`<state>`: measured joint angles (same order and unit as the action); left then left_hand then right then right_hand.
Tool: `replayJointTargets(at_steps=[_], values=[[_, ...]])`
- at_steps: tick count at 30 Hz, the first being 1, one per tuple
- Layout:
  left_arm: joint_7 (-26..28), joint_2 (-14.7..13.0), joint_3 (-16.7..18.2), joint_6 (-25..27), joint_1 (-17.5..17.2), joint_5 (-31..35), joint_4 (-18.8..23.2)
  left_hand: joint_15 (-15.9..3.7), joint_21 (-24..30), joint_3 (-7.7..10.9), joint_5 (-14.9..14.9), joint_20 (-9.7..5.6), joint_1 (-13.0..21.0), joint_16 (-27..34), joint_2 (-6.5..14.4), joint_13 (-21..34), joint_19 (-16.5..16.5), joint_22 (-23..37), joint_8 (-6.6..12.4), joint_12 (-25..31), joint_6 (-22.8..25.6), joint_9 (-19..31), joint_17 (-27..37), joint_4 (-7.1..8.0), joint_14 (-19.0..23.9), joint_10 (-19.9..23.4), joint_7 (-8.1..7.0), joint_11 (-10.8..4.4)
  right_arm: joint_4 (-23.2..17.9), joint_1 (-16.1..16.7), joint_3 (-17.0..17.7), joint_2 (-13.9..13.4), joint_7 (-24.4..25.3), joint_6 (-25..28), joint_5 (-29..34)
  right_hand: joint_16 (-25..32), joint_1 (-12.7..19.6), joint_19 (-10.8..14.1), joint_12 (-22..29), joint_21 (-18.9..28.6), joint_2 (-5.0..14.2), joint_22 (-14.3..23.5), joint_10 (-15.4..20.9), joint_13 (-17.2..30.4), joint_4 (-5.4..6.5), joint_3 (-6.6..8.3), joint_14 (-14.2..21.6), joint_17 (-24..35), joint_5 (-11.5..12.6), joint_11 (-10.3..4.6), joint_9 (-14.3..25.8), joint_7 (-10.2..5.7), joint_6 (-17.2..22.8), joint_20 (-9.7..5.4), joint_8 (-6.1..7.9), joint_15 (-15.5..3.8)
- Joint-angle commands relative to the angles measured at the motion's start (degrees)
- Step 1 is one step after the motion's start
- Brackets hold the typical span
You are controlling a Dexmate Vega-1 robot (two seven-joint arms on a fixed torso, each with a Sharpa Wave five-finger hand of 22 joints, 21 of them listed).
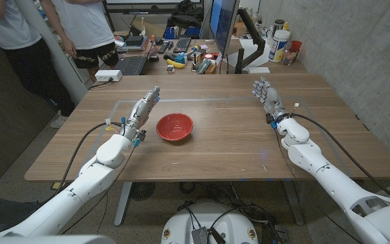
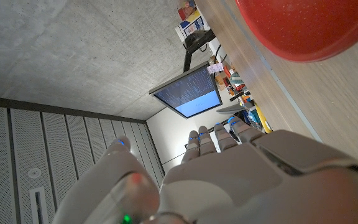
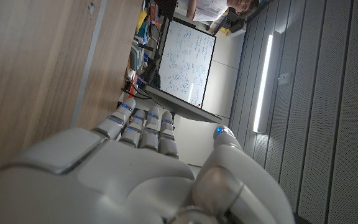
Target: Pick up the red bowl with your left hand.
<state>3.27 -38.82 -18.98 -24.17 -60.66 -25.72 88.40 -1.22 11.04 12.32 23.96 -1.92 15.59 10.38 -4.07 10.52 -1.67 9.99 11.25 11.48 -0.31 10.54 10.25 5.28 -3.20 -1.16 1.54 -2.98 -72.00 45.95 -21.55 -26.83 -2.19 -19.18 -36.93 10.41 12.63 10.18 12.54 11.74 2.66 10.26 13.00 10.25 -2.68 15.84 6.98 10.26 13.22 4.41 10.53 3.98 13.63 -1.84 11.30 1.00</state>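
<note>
Just beside the left hand (image 1: 143, 108), on its inner side, sits the red bowl (image 1: 175, 127), upright on the wooden worktop (image 1: 229, 146) and apart from the fingers. That hand holds nothing; its fingers reach forward, lying close together and straight, and whether its edge touches the wood is hard to tell from the head view. From the left wrist view the palm of the left hand (image 2: 229, 180) covers the near ground, the fingertips (image 2: 205, 138) partly hidden behind it, and the red bowl (image 2: 306, 28) is cut off by the frame so that just part of its rim and outer wall shows. Well apart, across the worktop, the right hand (image 1: 268, 97) also holds nothing, fingers slightly curled and separated. In the right wrist view the right hand (image 3: 135, 168) shows its own palm. Beyond both hands, past the worktop's far edge, stand a monitor (image 1: 223, 27), a cluttered desk (image 1: 181, 55) whose small items are too tiny to name, and two people (image 1: 53, 34) cropped at the shoulders.
</note>
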Motion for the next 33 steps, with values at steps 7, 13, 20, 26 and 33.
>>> replayJointTargets(at_steps=[7, 13, 20, 26, 33], values=[[1.16, -1.93, 0.98, -1.15, -3.58, 2.79, 4.03, 0.24, 0.18, 0.11, 0.15, -2.59, 1.08, 0.41, 0.01, 0.27, -0.57, 0.16, 0.23, 0.18, 0.50, 0.09, 0.10, -0.58, 0.36, 0.27, 0.15, 0.10, -1.45, 0.87, 0.26, -1.18, -0.20, 0.24, 0.10, 0.24, 0.18, 0.46, -0.14, -0.04, 0.23, 0.27, 0.51, 0.27, -0.43, 0.04, 0.37, 0.12, 0.27, 0.03, 0.21, 0.08, 0.57, -0.10, 0.10, 0.36], [1.47, -1.52, 0.90, -2.28, -3.86, 3.86, 3.93, -0.04, 0.13, 0.33, 0.21, -2.41, 1.76, 0.26, 0.38, 0.27, -0.72, 0.16, 0.16, 0.13, 0.34, 0.09, 0.08, -0.86, 0.03, 0.19, -0.22, -0.01, -1.45, 1.01, 0.34, -1.29, -0.27, -0.09, 0.19, 0.23, 0.16, 0.45, -0.16, -0.05, 0.24, 0.27, 0.51, 0.27, -0.44, 0.02, 0.36, 0.13, 0.26, 0.02, 0.21, 0.00, 0.56, -0.15, 0.07, 0.37], [2.70, -1.65, 1.28, -3.18, -4.59, 6.02, 4.43, -0.17, 0.08, 0.81, 0.28, -2.26, 2.98, 0.20, 1.09, 0.28, -0.92, 0.15, 0.18, 0.10, 0.35, 0.09, 0.05, -1.38, -0.09, 0.13, -0.25, -0.29, -1.63, 1.24, 0.50, -1.40, -0.06, -0.46, 0.32, 0.22, 0.15, 0.44, -0.20, -0.07, 0.25, 0.27, 0.47, 0.27, -0.46, 0.00, 0.37, 0.13, 0.26, -0.04, 0.21, 0.06, 0.60, -0.12, 0.06, 0.35], [3.73, -1.98, 1.99, -3.62, -5.84, 7.08, 5.26, -0.27, 0.05, 1.09, 0.30, -2.14, 3.70, 0.20, 1.45, 0.28, -1.06, 0.15, 0.22, 0.12, 0.41, 0.10, 0.04, -1.70, -0.09, 0.20, -0.26, -0.51, -1.41, 1.14, 0.48, -1.28, -0.44, -0.88, 0.28, 0.22, 0.13, 0.44, -0.22, -0.08, 0.25, 0.28, 0.49, 0.27, -0.48, -0.03, 0.37, 0.13, 0.25, 0.02, 0.21, 0.01, 0.64, -0.10, 0.05, 0.37], [4.47, -2.25, 2.50, -4.07, -7.11, 8.27, 6.14, -0.21, 0.20, 1.43, 0.29, -2.03, 4.69, 0.28, 1.88, 0.29, -0.73, 0.15, 0.29, 0.18, 0.59, 0.10, 0.02, -2.16, 0.14, 0.40, -0.39, -0.54, -0.70, 0.45, 0.24, -0.88, -0.82, -1.08, 0.38, 0.23, 0.11, 0.45, -0.24, -0.08, 0.26, 0.28, 0.50, 0.27, -0.50, -0.06, 0.41, 0.13, 0.24, 0.08, 0.21, -0.02, 0.64, -0.09, 0.02, 0.29]])
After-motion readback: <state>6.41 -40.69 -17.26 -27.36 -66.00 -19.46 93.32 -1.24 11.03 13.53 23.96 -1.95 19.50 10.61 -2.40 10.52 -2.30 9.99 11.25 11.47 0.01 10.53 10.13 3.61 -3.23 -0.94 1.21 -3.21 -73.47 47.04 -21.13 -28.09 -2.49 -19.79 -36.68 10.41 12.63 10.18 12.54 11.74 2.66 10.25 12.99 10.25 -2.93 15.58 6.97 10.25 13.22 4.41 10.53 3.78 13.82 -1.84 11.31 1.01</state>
